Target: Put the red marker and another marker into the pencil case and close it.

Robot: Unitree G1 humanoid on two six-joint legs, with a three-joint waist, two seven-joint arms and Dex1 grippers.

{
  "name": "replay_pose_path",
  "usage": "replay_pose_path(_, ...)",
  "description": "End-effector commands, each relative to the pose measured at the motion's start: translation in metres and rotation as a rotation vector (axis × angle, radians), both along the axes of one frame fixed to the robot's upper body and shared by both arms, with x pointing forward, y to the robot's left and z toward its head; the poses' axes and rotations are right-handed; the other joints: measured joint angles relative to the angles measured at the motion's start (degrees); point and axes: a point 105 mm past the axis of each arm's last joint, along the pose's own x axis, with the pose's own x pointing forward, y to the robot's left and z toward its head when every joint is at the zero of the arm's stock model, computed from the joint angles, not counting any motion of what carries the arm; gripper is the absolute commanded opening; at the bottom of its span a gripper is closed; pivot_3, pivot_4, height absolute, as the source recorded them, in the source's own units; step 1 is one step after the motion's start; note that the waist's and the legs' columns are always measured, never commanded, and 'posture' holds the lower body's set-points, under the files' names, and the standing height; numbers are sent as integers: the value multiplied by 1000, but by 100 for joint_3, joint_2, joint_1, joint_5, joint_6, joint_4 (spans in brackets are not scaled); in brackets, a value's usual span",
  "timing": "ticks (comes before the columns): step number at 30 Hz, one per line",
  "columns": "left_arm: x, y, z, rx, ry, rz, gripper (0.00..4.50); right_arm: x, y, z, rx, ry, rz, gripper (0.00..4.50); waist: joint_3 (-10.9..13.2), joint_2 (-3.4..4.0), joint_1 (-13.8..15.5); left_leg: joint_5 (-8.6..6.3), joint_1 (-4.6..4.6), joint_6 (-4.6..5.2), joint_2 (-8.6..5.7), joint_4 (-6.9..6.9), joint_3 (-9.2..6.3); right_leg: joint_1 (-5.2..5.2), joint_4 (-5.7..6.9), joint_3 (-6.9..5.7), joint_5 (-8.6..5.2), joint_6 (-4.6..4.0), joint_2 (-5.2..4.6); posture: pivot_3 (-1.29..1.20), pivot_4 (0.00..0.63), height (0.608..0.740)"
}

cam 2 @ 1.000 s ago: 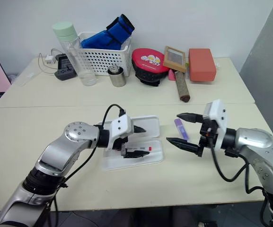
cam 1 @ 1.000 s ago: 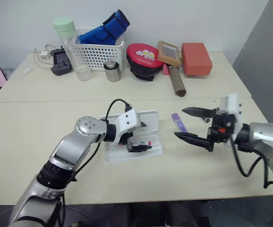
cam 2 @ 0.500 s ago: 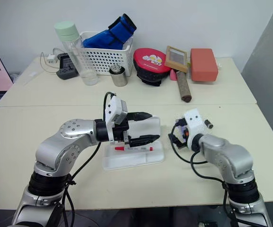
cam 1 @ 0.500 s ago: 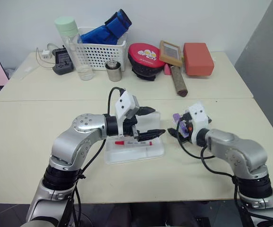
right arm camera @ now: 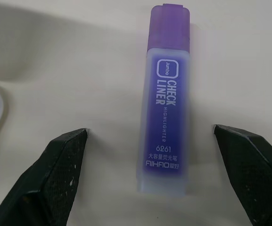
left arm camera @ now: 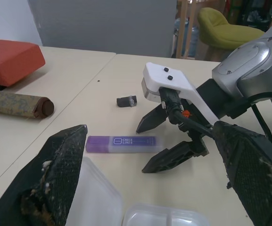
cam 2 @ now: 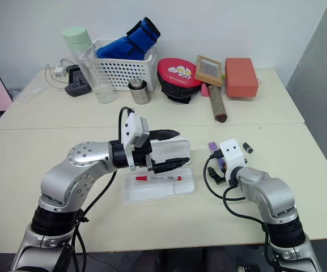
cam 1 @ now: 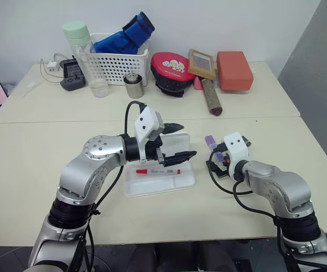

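I have the red marker (cam 1: pixel 158 171) lying in the open pencil case (cam 1: pixel 159 182), my right gripper (left arm camera: pixel 153 143) straddles the purple marker (right arm camera: pixel 167 99) on the desk (cam 1: pixel 33 153) with jaws wide, gripping nothing, my left gripper (cam 1: pixel 177 142) hangs open and empty, lid unclosed.

— What colours sit up front?
— A purple marker (right arm camera: pixel 165 99) with white lettering, and a white pencil case (cam 1: pixel 158 180) holding the red marker (cam 1: pixel 158 171), white-barrelled.
— And behind?
— A white mesh basket (cam 1: pixel 118 63), blue cloth (cam 1: pixel 124 36), a red-orange block (cam 1: pixel 234 69).
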Motion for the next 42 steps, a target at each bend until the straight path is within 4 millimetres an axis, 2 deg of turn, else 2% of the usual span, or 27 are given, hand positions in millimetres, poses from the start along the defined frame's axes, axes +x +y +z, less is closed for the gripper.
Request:
replay_pose_path(1,-2,1,11,-2,-61,-7,4500,2,-1,3,3,-17,-11,3390,0,0,0,0,0,0,0,0,0,0,0,-1,0,0,0,0,150,740)
replay_pose_path(5,-2,2,11,8,-69,-5,4500,2,-3,4,-3,-22,-17,2336,0,0,3,0,-1,0,-1,0,-1,0,-1,-1,0,0,0,0,150,740)
replay_pose_path(11,-3,5,12,10,-71,-8,4500,4,-5,12,-10,-52,-2,1087,0,0,4,0,-1,0,-1,0,-1,0,-1,-1,0,0,0,0,150,740)
replay_pose_path(16,-6,13,11,38,-76,-11,4500,4,-4,22,-27,-79,77,1068,0,0,4,0,-2,0,-1,-1,-1,-1,-2,-1,0,0,0,0,150,740)
replay_pose_path(20,-13,34,10,97,-66,-4,4500,-9,9,46,-32,-143,326,1068,1,2,-17,-1,-1,1,0,-2,1,-2,-4,0,0,0,0,0,150,740)
replay_pose_path(24,-26,62,9,154,-28,2,4500,-14,0,66,-113,-191,501,1068,2,2,-16,-1,-1,2,5,-7,-1,-3,-6,-4,-1,0,5,0,150,740)
replay_pose_path(28,-44,92,7,229,22,14,4500,-46,21,75,-93,-205,873,1068,5,4,-13,-1,-1,2,6,-5,1,-2,-10,-4,-1,0,3,0,150,740)
replay_pose_path(31,-52,111,8,245,38,65,4500,-60,43,69,-94,-157,1077,1068,5,4,-18,-2,2,3,11,-8,-2,0,-13,-8,-1,0,4,0,150,740)
replay_pose_path(34,-60,117,7,252,57,75,4500,-60,55,64,-107,-138,1161,1068,5,4,-6,-2,5,3,14,-6,-2,2,-10,-5,-1,0,5,0,150,740)
replay_pose_path(39,-80,134,6,275,109,126,4500,-41,87,54,-166,-141,1224,1068,6,-1,-7,-2,2,2,5,-5,-3,0,-12,-4,-1,0,-5,0,150,740)
replay_pose_path(42,-81,144,7,298,111,179,4500,-35,106,48,-201,-138,1271,1068,7,0,-10,-1,4,1,10,-8,-4,-5,-10,-2,-1,-2,-7,0,150,740)
